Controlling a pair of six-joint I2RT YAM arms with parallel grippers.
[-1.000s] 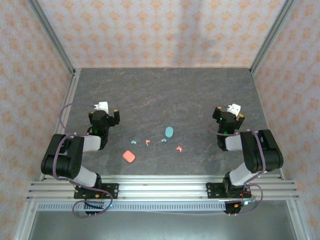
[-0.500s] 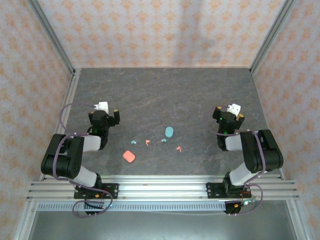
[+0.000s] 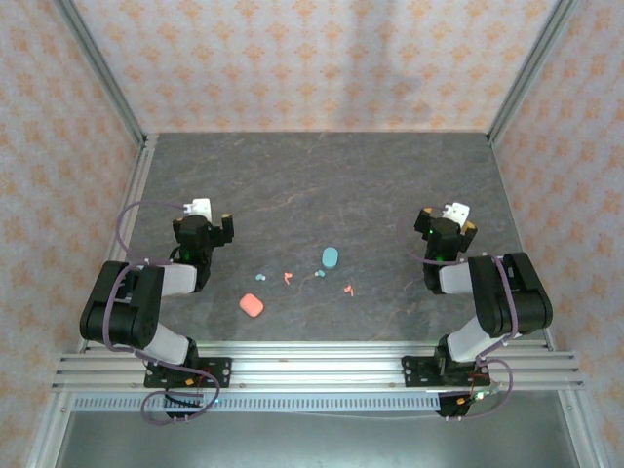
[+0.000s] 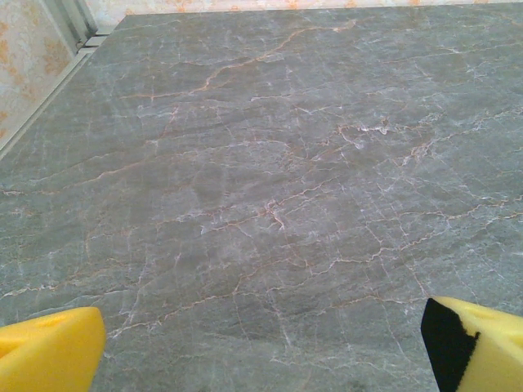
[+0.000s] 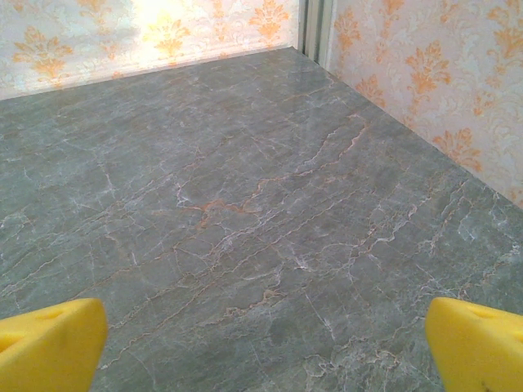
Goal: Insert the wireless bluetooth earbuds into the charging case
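1. Nothing inserted yet: four earbuds (image 3: 288, 278) lie loose on bench (image 3: 322, 175) near red case (image 3: 252, 304) and teal case (image 3: 330, 256)
2. Left end effector (image 3: 208, 222) and right end effector (image 3: 447, 224) both spread, empty, well apart from earbuds

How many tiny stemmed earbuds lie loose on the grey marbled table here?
4. Light teal earbud leftmost, beyond the coral-red pill-shaped case; coral-red earbud just right of it; second teal earbud near the teal pill-shaped case; second coral-red earbud rightmost. None appears hidden.
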